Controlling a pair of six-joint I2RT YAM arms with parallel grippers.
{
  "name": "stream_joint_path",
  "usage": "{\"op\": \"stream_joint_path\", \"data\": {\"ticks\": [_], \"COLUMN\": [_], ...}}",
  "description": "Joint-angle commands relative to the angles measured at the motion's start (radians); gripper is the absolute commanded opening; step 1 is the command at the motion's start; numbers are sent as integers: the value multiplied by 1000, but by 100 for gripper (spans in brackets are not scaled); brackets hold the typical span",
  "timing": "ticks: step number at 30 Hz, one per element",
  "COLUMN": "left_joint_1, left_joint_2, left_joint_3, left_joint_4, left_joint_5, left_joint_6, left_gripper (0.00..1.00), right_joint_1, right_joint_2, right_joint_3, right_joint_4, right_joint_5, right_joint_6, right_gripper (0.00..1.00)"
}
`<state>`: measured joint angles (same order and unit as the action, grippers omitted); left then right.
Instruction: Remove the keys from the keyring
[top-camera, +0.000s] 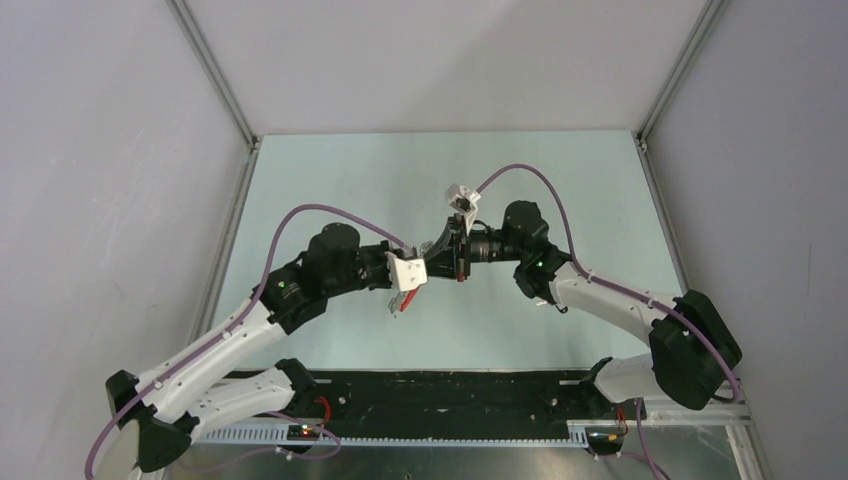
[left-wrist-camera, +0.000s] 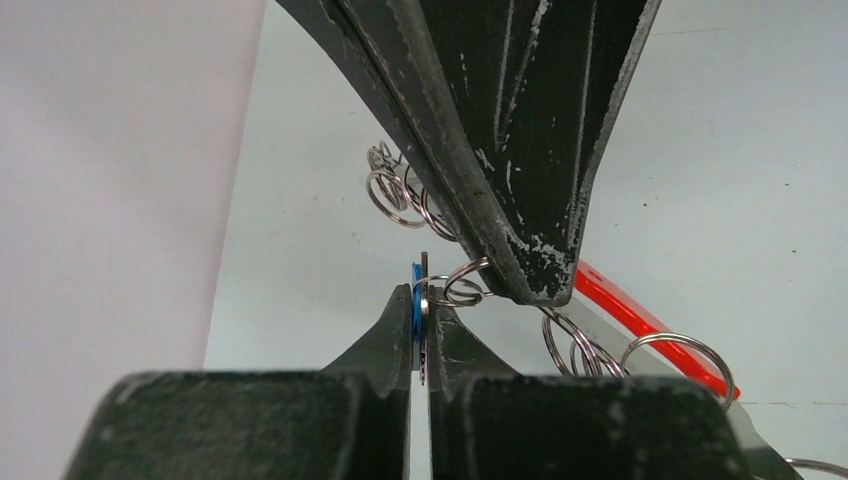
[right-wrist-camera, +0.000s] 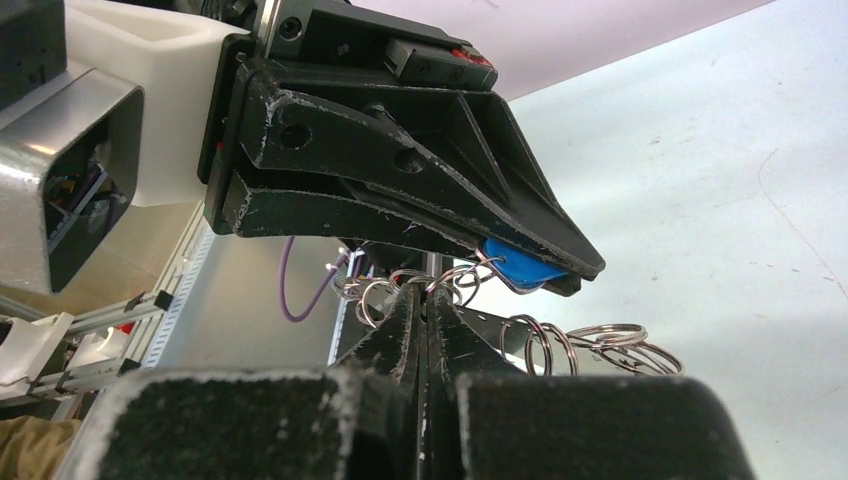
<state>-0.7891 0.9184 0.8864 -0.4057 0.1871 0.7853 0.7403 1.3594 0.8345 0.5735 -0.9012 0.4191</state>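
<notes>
Above the tabletop my L pincer pinches the blue-headed silvery key, R pincer pressed shut at the wire split rings, red-banded oval keyring dangling alongside, opposed grips, I reckon, for pulling apart.

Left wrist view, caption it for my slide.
Left gripper pinches a blue-headed key while the right gripper holds its split ring.
</notes>
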Motion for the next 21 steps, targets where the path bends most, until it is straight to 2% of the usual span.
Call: {"op": "stream_joint_path", "data": {"ticks": [1,13,21], "left_joint_1": [18,25,25], "left_joint_2": [-60,-98,-104], "left_joint_3": [14,-11,-19], "left_joint_4": [231,273,278], "left_joint_5": [-15,-18,-12], "left_joint_6": [-11,-15,-12], "left_gripper": [0,0,0], "right_joint_1": [28,52,26], "right_joint_2": [34,59,54], "right_joint_3": [-1,26,49], "right_joint_4": [-83,-153,-173], "right_joint_5": [-73,-48,-40], "right_joint_6": [25,-7,-2], "right_gripper": [0,0,2]}}
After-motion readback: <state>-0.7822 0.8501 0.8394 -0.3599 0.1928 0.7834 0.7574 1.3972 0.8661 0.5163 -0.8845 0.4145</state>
